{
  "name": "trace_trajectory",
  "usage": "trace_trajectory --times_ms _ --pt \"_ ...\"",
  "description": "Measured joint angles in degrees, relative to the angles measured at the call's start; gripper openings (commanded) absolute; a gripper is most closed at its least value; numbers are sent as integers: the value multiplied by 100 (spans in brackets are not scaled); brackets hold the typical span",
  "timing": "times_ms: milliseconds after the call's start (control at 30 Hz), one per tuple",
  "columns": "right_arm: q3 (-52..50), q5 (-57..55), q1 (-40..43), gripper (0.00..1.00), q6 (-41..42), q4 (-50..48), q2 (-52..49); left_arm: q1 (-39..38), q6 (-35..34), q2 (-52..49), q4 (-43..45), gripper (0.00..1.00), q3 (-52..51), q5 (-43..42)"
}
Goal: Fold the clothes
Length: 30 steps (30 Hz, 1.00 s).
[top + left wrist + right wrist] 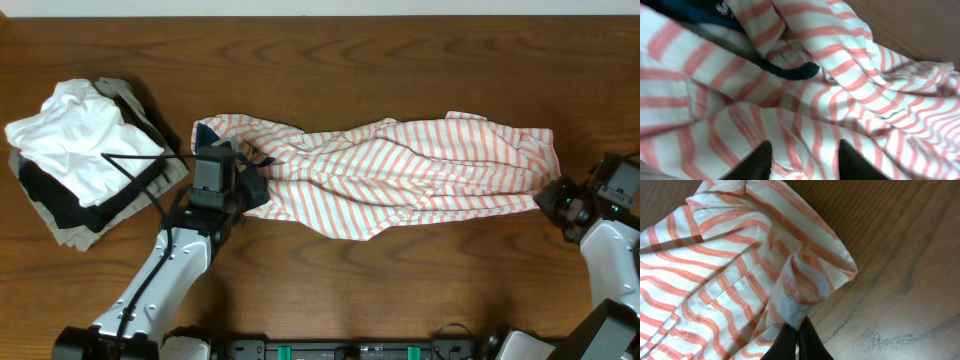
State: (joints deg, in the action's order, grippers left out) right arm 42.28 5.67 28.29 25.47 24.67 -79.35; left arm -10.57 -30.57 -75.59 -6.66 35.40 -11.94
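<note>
- The wooden table [400, 40] carries the whole job, with both arms reaching in from its near edge.
- The striped shirt [400, 170] lies drawn out lengthwise across the middle of the table. It is rumpled and bunched along its length, collar end at the left and hem end at the right. No clean fold shows, so the folding appears barely begun and most of the work is left.
- A pile of folded garments [80, 150], white over dark and khaki, sits at the far left, apart from the shirt.
- The left gripper [802, 165] stands over the collar end, just beside the dark blue collar [790, 72]. Its fingers are apart, with striped cloth lying beneath them and nothing gripped.
- The right gripper [797, 340] is at the hem end, its fingers pressed together on a pinched ridge of the shirt, close above the bare wood.
</note>
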Motion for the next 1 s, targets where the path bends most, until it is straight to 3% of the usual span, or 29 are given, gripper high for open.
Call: trace_trajectory --times_ms 233,467,533,633,667,1000 --pt "0 44 0 1 0 138 0 0 -400 -138 -83 46 0 -76" --pt "0 79 0 1 0 164 0 0 -776 -885 31 46 0 -76" --pt "0 94 0 1 0 166 0 0 -844 -1054 122 38 0 -79" --pt "0 101 0 1 0 166 0 2 -940 -1143 273 9 0 -79" --pt "0 101 0 1 0 168 0 2 -953 -1143 330 6 0 -83" --pt "0 105 0 1 0 166 0 0 -953 -527 400 6 0 -140"
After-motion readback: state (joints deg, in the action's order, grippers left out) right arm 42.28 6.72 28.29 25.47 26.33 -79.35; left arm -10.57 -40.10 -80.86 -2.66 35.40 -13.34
